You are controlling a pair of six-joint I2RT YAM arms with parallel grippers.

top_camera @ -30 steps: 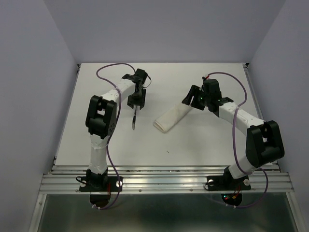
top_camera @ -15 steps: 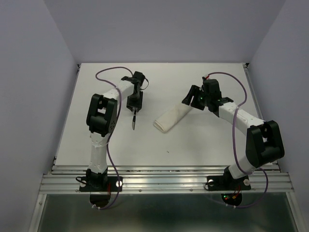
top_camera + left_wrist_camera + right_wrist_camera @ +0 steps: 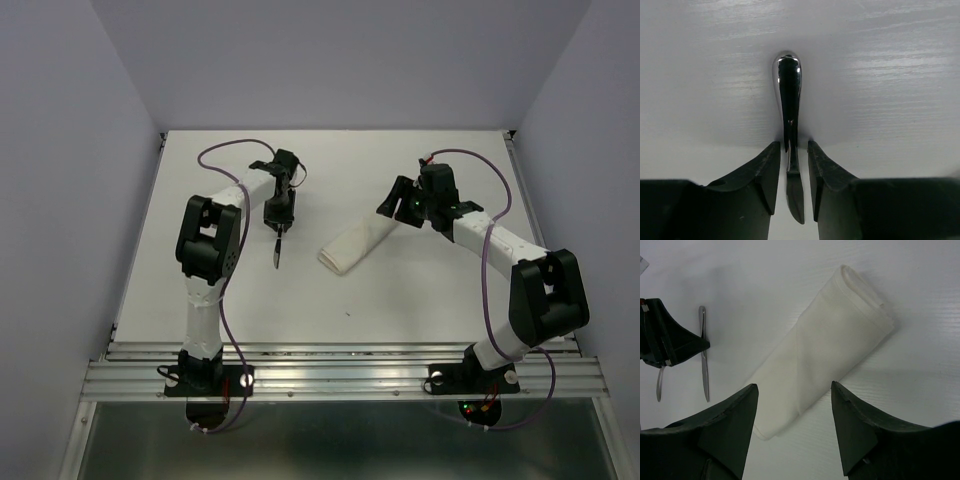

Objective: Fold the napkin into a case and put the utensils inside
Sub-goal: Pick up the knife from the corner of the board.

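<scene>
The napkin, folded into a narrow white case (image 3: 354, 243) (image 3: 825, 347), lies slantwise at mid-table. One utensil, a shiny silver knife (image 3: 275, 252) (image 3: 789, 92), lies flat on the table left of it. My left gripper (image 3: 279, 218) (image 3: 793, 143) is down over the knife, one finger on each side with thin gaps, so it is open. My right gripper (image 3: 392, 206) (image 3: 793, 385) hovers open over the case's far end, holding nothing. In the right wrist view a second silver piece (image 3: 659, 385) shows beside the knife (image 3: 704, 360), partly hidden by the left gripper.
The white tabletop (image 3: 420, 290) has a raised edge at the back and sides. A metal rail (image 3: 340, 375) runs along the near edge by the arm bases. Purple cables loop over both arms.
The left gripper's jaws have narrowed around the knife and the gripper has moved slightly down. The right arm and the case have not moved.
</scene>
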